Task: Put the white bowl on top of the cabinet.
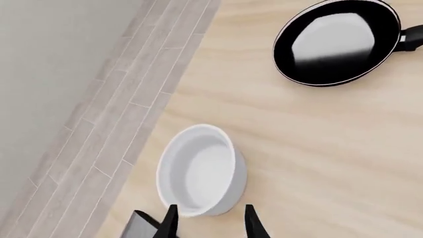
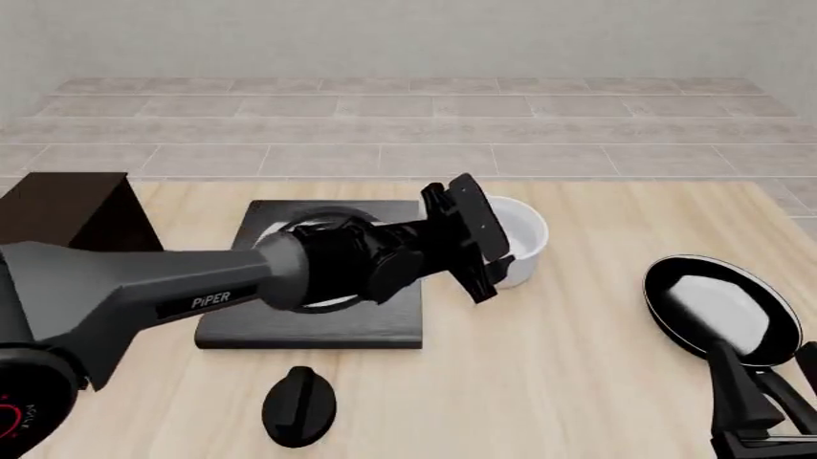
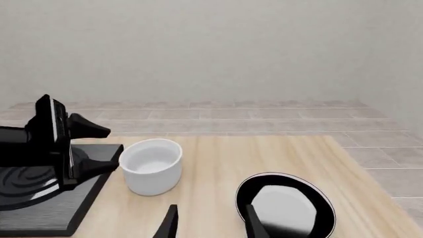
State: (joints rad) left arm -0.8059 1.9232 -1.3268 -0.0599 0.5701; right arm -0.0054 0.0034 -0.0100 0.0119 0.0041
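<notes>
The white bowl (image 2: 523, 237) stands upright on the wooden table (image 2: 562, 382), just right of the black stove plate (image 2: 313, 316). It also shows in the left wrist view (image 1: 198, 171) and the right wrist view (image 3: 152, 166). My left gripper (image 2: 498, 268) is open at the bowl's left side, its fingers (image 1: 170, 223) spread just short of the rim, holding nothing. It shows in the right wrist view (image 3: 96, 148) too. The dark cabinet (image 2: 64, 210) stands at the far left. My right gripper (image 3: 211, 225) is open and empty at the front right (image 2: 763, 421).
A black-rimmed pan (image 2: 721, 311) with a white inside lies at the right, close to my right gripper, and shows in both wrist views (image 1: 337, 42) (image 3: 284, 208). A black knob-like object (image 2: 300, 406) lies in front of the stove plate. Tiled floor lies beyond the table's far edge.
</notes>
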